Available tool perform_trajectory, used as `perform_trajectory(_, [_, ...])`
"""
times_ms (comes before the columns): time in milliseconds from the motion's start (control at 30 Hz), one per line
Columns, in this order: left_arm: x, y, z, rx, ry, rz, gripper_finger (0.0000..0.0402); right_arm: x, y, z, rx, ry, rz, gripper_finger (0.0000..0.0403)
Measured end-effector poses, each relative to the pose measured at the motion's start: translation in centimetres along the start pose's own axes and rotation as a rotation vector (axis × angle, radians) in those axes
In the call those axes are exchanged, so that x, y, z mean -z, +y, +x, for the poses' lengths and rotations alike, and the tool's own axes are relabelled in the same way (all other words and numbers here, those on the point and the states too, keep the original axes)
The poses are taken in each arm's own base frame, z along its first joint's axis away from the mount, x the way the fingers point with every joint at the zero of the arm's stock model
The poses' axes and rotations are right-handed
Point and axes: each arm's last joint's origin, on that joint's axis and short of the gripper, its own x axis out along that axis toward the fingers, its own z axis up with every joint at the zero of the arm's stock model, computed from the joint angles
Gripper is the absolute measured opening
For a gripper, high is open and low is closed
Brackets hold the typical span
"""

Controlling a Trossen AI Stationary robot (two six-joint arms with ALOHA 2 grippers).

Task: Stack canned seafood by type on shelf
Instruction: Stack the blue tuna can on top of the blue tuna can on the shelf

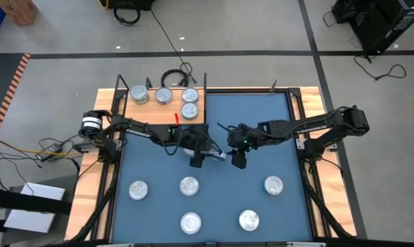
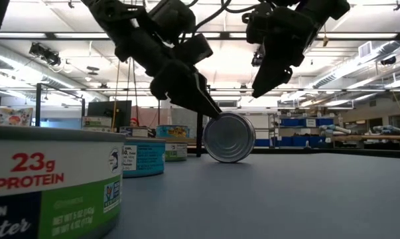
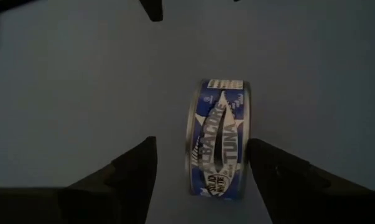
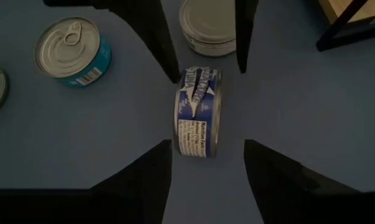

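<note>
A blue-labelled tin [image 1: 219, 156] stands on its edge on the blue mat, mid-table; it also shows as the tin [image 2: 229, 137], [image 3: 218, 137], [image 4: 198, 115]. My left gripper [image 3: 201, 142] is open and reaches it from the table's left, one finger at the tin, the other apart from it. My right gripper [image 4: 207, 143] is open and comes from the right, its fingers above and short of the tin. Both point down at a slant. The wooden shelf [image 1: 152, 115] lies at the far left and carries several tins [image 1: 163, 96] resting flat on it. My left gripper has one fingertip [image 2: 213, 109] right at the upper rim [image 2: 221, 117] of the standing tin, slanting down from the left. I cannot tell whether it touches. The other finger [image 3: 143, 162] stands apart from the tin.
Several more tins lie flat on the mat near the front: tin [image 1: 138, 190], tin [image 1: 189, 185], tin [image 1: 273, 184], tin [image 1: 190, 222], tin [image 1: 248, 219]. In the low view a tin with a green label [image 2: 47, 179] and a teal tin [image 2: 143, 156] stand close to the camera. Black shelf uprights [image 1: 204, 81] rise at the board's corners.
</note>
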Motion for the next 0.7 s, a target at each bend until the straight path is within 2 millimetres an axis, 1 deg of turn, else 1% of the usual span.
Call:
perform_trajectory(200, [-0.1, -0.1, 0.0, 0.053, -0.017, 0.025, 0.0255, 0.0, 0.2, 0.0, -0.005, -0.002, -0.019, 0.0206])
perform_trajectory(333, [0.4, -0.2, 0.7, 0.058, -0.002, 0.073, 0.0255, 0.0, 0.2, 0.0, -0.006, -0.006, -0.023, 0.0206])
perform_trajectory(467, [0.8, -0.3, 1.4, 0.058, 0.001, 0.080, 0.0255, 0.0, 0.3, 0.0, -0.008, -0.006, -0.026, 0.0206])
perform_trajectory(700, [0.8, -0.3, 1.5, 0.057, -0.005, 0.080, 0.0248, 0.0, 0.3, 0.0, -0.008, -0.006, -0.031, 0.0206])
